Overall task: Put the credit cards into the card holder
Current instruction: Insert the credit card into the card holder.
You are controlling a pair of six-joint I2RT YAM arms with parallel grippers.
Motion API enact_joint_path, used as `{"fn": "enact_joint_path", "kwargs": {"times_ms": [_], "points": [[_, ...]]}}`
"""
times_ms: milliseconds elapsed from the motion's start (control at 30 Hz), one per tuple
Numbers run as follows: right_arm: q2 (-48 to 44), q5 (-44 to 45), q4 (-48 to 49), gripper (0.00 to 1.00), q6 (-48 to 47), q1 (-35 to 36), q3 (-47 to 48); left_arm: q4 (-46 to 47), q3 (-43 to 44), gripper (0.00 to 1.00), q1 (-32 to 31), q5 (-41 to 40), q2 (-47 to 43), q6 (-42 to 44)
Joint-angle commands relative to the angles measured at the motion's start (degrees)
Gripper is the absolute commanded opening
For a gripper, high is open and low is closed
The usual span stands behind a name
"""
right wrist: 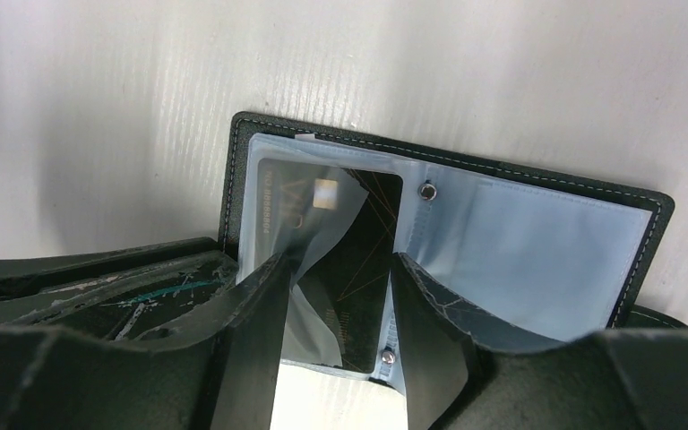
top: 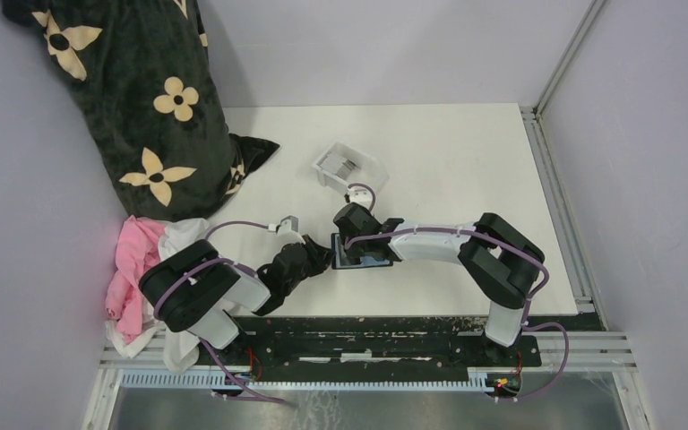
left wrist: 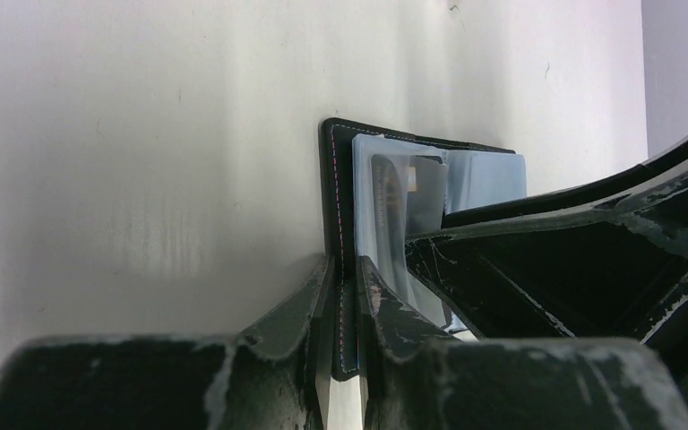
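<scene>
The black card holder (top: 361, 257) lies open on the white table, its bluish clear sleeves (right wrist: 537, 242) facing up. My left gripper (left wrist: 345, 269) is shut on its left cover edge (left wrist: 339, 188); in the top view this gripper (top: 321, 260) sits just left of the holder. A dark credit card (right wrist: 358, 260) lies partly inside the left sleeve. My right gripper (right wrist: 336, 269) hovers over it, open, a finger on either side with no grip on the card. More grey credit cards (top: 340, 167) rest in the clear tray (top: 365, 164) behind.
A dark flowered cushion (top: 143, 98) leans at the back left. Pink and white cloths (top: 139, 269) are piled at the table's left edge. Aluminium rails (top: 555, 197) run along the right side, with walls close all round.
</scene>
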Motion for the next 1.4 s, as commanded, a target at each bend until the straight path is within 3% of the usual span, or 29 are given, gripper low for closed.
{"fn": "enact_joint_path", "kwargs": {"times_ms": [0, 767, 1067, 1367], "points": [[-1.89, -2.14, -2.10, 0.53, 0.71, 2.35, -0.07, -3.06, 0.49, 0.21, -1.77, 3.20, 0.46, 0.40], [-12.80, 10.52, -10.01, 0.55, -3.37, 2.20, -3.54, -7.95, 1.40, 0.20, -1.77, 1.28, -3.18, 1.87], [-23.41, 13.55, -11.05, 0.68, -1.49, 1.63, -12.91, -6.38, 0.80, 0.20, -1.80, 1.85, -2.12, 1.87], [-30.37, 10.53, -7.83, 0.74, 2.45, 0.15, -22.31, -4.56, 0.14, 0.19, -1.78, 2.53, -1.34, 1.50]]}}
